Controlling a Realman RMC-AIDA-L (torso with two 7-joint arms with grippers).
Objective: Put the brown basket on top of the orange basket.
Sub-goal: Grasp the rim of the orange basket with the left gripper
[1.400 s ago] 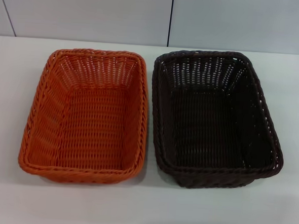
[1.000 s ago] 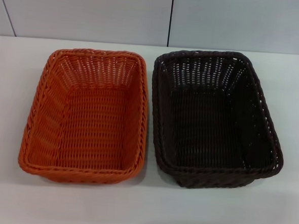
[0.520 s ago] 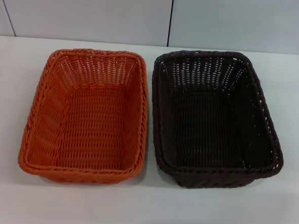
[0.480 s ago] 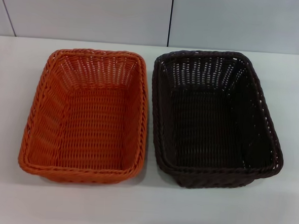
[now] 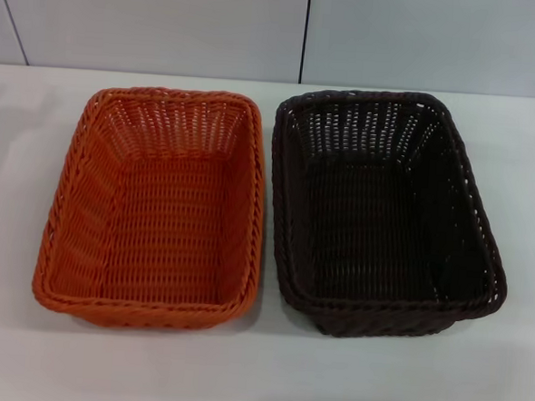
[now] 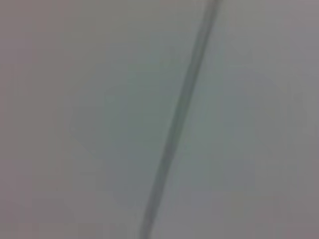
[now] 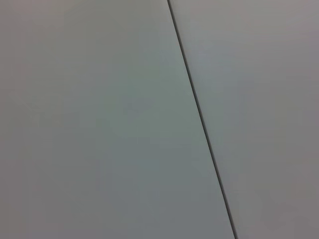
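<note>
The white table [image 5: 257,373] fills the head view, with a pale panelled wall [image 5: 169,22] behind it. On it the orange basket [image 5: 153,207] sits on the robot's left and the brown basket [image 5: 385,212] on its right, both upright and empty, their long inner rims just beside each other, perhaps touching near the far corners (the gap there is too narrow to be sure). Nothing is stacked yet.

Neither the left gripper nor the right gripper appears in any view; each wrist camera shows only a plain pale surface crossed by a dark seam [image 7: 199,114], so whether their fingers are apart or together cannot be told.

The risks from here look like these. A grip on the brown basket's braided rim at one side could let it tilt and swing, since the open weave likely flexes. With the baskets so close, lifting one may drag the orange basket along. Being the same size, the brown one could jam crooked on the rim if lowered off-centre.
</note>
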